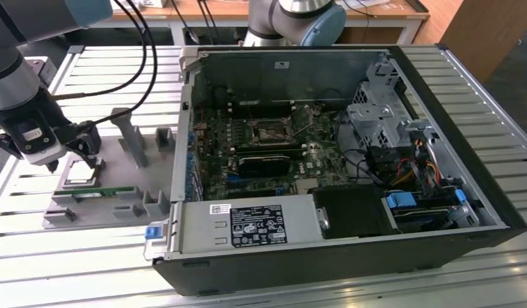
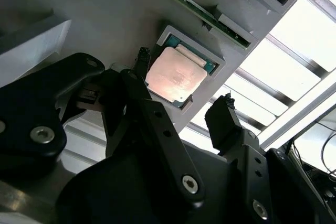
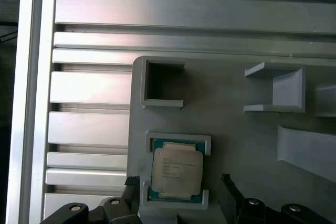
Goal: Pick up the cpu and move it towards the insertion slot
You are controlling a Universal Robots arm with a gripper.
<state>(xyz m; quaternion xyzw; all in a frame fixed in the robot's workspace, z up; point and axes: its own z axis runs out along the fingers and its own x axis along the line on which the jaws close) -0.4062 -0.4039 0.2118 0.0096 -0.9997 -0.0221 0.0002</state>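
1. Second wrist view: gripper jaws stand wide, one finger on each side of the cpu, neither touching. The cpu lies flat in its pocket on the grey tray.
2. I judge this the grasp step. I'd centre on opposite edges, stay square and close gently, since the pocket lips look tight.
3. Exterior view: slot sits near 3 o'clock from the cpu. The case wall stands between them, with open room above.

Slatted table — grey fixture, computer case
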